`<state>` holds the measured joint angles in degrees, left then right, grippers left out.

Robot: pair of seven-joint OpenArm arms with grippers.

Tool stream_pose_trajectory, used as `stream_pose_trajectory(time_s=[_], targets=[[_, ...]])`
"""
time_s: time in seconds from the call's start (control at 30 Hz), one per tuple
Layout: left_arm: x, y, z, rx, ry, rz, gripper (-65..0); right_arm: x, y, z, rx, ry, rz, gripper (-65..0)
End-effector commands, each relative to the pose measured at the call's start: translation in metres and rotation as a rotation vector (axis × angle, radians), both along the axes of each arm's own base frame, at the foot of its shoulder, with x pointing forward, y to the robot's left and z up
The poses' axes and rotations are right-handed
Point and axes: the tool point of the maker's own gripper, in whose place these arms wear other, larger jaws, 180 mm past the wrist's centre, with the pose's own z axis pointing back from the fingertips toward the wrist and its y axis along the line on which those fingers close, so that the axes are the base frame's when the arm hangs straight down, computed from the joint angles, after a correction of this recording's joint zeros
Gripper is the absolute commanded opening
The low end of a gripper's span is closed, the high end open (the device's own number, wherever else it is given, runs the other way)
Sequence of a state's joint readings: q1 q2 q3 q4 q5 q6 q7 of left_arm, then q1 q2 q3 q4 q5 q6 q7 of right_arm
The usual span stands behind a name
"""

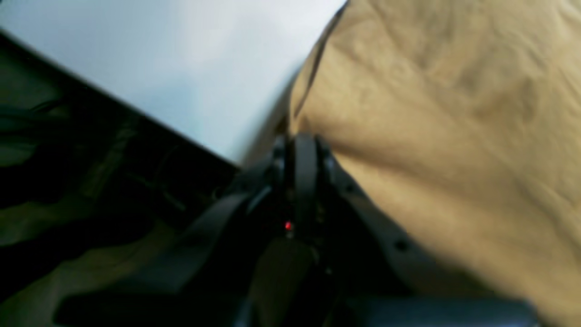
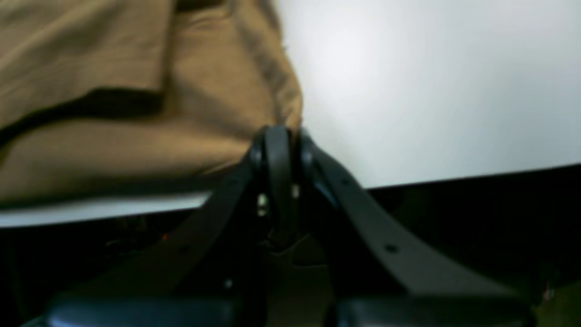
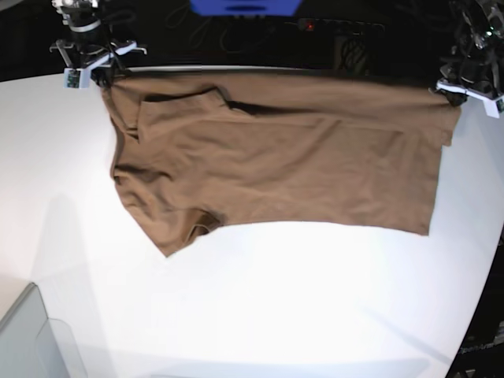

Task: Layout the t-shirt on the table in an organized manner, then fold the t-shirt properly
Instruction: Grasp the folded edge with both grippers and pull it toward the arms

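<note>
The tan-brown t-shirt lies spread and wrinkly across the far part of the white table, one sleeve folded over near the far left. My right gripper is at the shirt's far left corner. In the right wrist view this gripper is shut on the shirt's edge by the table. My left gripper is at the shirt's far right corner. In the left wrist view this gripper is shut on the cloth near the table's edge.
A grey translucent bin stands at the near left corner. A blue object and dark cables lie beyond the table's far edge. The table's curved edge runs down the right side.
</note>
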<state>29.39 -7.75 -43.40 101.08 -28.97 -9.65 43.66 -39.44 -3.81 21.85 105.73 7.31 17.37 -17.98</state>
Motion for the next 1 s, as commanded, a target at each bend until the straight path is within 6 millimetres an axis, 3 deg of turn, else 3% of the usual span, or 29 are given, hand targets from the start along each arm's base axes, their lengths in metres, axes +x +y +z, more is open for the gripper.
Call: stream_pose_trajectory(time_s=[0.0,0.4,0.57,0.7,0.77,0.87,0.97], targets=[[0.003,0.005,0.006,0.016,-0.019,-0.003,-65.0,0.002,-0.002,0.007,-0.008,-0.029,0.003,-65.0],[-0.002,0.004,-0.017,-0.032,0.017,0.028,-65.0,0.002,0.000,0.006,-0.004,-0.024,0.006,-65.0],[-0.003,0.006,-0.019,-0.031,0.026,0.032,-61.3,0.001,0.001,0.006,-0.003,-0.022,0.007,-51.1],[-0.002,0.007,-0.016,-0.023,0.020,0.032,-45.3,0.002,0.001,0.007,-0.004,-0.028,0.009,-36.6],[0.000,0.008,-0.012,-0.015,0.010,0.028,-40.6,0.003,-0.001,0.011,-0.010,-0.037,0.006,-31.4],[0.006,0.008,-0.003,-0.002,-0.013,0.018,-39.9,0.006,-0.002,0.016,-0.016,-0.050,0.006,-27.3],[0.012,0.005,0.008,0.014,-0.041,0.002,-39.9,0.009,-0.003,0.022,-0.018,-0.073,-0.016,-27.3]])
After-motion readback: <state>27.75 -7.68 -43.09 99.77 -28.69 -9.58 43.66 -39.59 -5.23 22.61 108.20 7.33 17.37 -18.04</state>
